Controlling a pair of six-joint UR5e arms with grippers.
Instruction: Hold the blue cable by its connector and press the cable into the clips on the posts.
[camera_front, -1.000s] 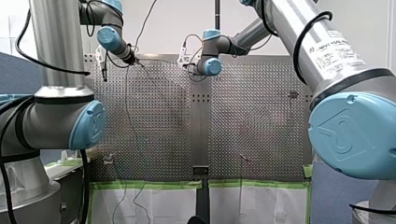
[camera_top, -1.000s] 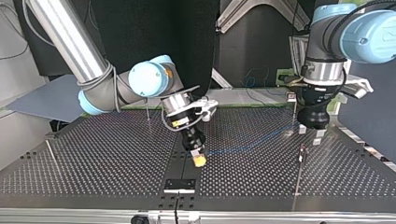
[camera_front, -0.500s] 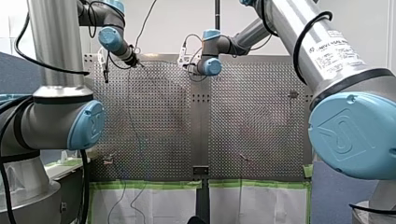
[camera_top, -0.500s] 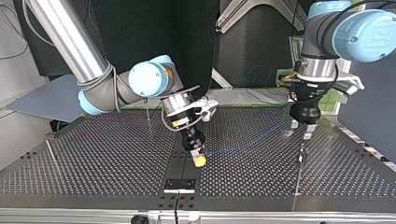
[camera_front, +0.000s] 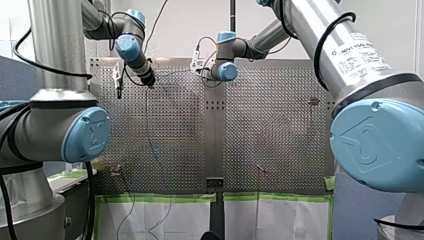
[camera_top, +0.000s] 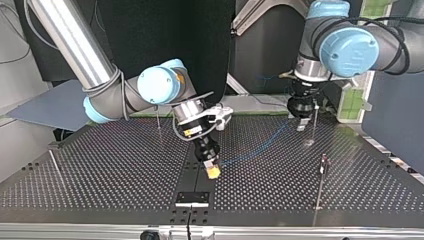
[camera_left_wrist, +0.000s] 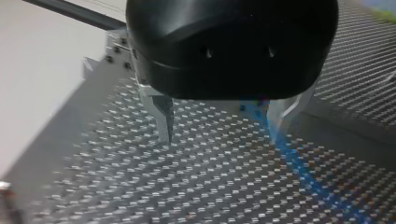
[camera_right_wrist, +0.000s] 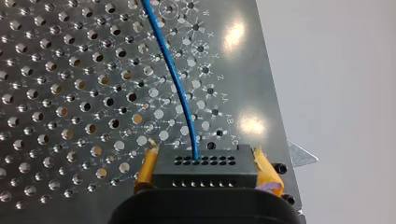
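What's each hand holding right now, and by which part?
My right hand clamps the black connector of the blue cable by its two sides. My left hand is open, gripping nothing; the cable passes beside one finger.

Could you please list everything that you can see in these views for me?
Perforated metal table: one, silver-grey, under both arms.
Thin blue cable: one, blue, lying across the table.
Black rectangular connector: one, black, at the cable's end.
Slim metal posts: four in the top view, grey, spread over the table.
Green tape: several strips, green, table's near edge, front view.
My right gripper: one, yellow pads, shut on the connector.
My left gripper: one, black, metal fingers, open beside the cable.
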